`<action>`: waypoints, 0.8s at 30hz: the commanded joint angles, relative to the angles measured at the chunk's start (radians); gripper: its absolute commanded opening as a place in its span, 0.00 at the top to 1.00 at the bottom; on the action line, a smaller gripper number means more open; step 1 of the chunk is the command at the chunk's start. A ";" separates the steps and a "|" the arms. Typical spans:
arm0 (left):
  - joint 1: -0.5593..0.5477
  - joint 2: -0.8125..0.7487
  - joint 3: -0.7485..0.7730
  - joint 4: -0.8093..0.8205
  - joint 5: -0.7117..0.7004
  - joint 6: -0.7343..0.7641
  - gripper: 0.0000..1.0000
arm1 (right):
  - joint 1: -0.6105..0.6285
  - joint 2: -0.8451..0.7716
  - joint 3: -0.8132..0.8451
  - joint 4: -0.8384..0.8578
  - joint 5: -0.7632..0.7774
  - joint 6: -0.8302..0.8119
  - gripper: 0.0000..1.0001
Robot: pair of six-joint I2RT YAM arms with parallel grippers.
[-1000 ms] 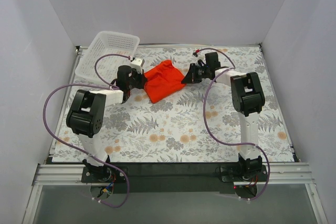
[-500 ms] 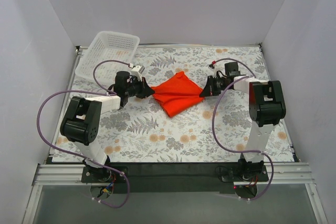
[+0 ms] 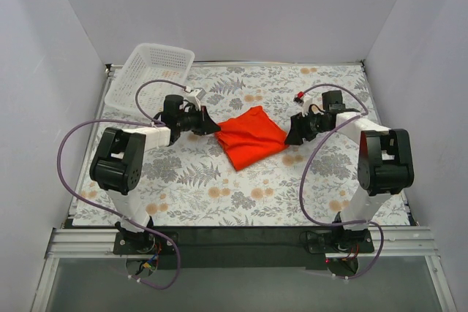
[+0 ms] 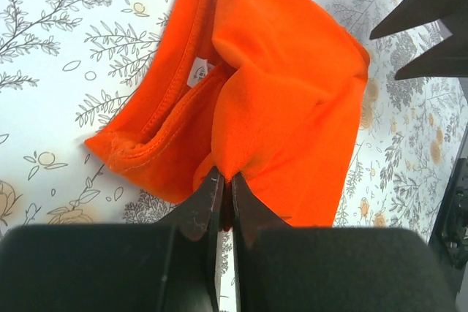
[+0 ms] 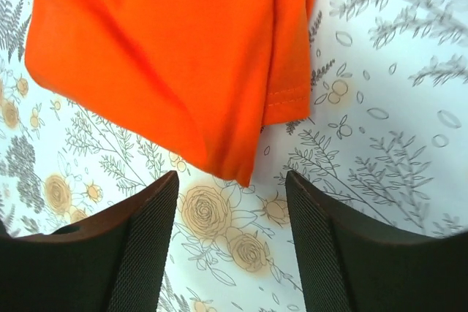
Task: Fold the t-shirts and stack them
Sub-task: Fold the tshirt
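A bright orange-red t-shirt (image 3: 250,137) lies folded into a rough rectangle in the middle of the floral tablecloth. My left gripper (image 3: 214,128) sits at its left edge, shut on a pinch of the fabric (image 4: 241,144) near the collar and its white label. At the shirt's right corner my right gripper (image 3: 290,137) stands open. Its two fingers straddle the tip of the shirt's hemmed corner (image 5: 234,169).
A white mesh basket (image 3: 150,74) stands at the back left corner of the table. White walls close in the left, back and right sides. Purple cables loop off both arms over the floral tablecloth (image 3: 241,195).
Both arms drew the shirt out toward the table's middle and laid it flatter. My right gripper has let go of the right corner and now stands open. The left still holds.
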 commanded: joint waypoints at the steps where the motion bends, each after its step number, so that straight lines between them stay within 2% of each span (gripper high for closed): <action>1: 0.005 -0.004 0.047 0.031 0.060 0.043 0.95 | -0.004 -0.102 0.020 -0.055 -0.037 -0.199 0.42; 5: 0.008 0.040 0.119 -0.056 -0.049 0.050 0.81 | -0.004 -0.120 0.052 -0.101 -0.141 -0.327 0.41; 8: 0.010 0.031 0.119 -0.090 -0.208 0.035 0.64 | 0.007 -0.099 0.096 -0.111 -0.164 -0.353 0.41; 9: 0.008 0.024 0.116 -0.095 -0.244 0.041 0.52 | 0.010 -0.090 0.115 -0.106 -0.166 -0.352 0.41; 11: 0.008 -0.008 0.104 -0.097 -0.314 0.052 0.49 | 0.025 -0.041 0.164 -0.022 -0.147 -0.251 0.43; 13: 0.008 -0.044 0.090 -0.103 -0.365 0.064 0.41 | 0.042 0.046 0.211 0.044 -0.100 -0.153 0.43; 15: 0.007 -0.128 0.066 -0.107 -0.422 0.067 0.37 | 0.057 0.125 0.343 0.064 -0.059 -0.031 0.43; 17: 0.007 -0.200 0.044 -0.147 -0.436 0.040 0.35 | 0.083 0.245 0.484 0.059 -0.045 0.039 0.42; 21: -0.002 -0.393 -0.057 -0.181 -0.277 -0.064 0.36 | 0.125 0.380 0.659 0.052 -0.048 0.093 0.42; 22: -0.011 -0.415 -0.110 -0.173 -0.194 -0.084 0.36 | 0.140 0.421 0.687 0.047 -0.045 0.098 0.42; 24: -0.056 -0.440 -0.161 -0.149 -0.137 -0.133 0.37 | 0.157 0.458 0.756 0.035 -0.051 0.112 0.43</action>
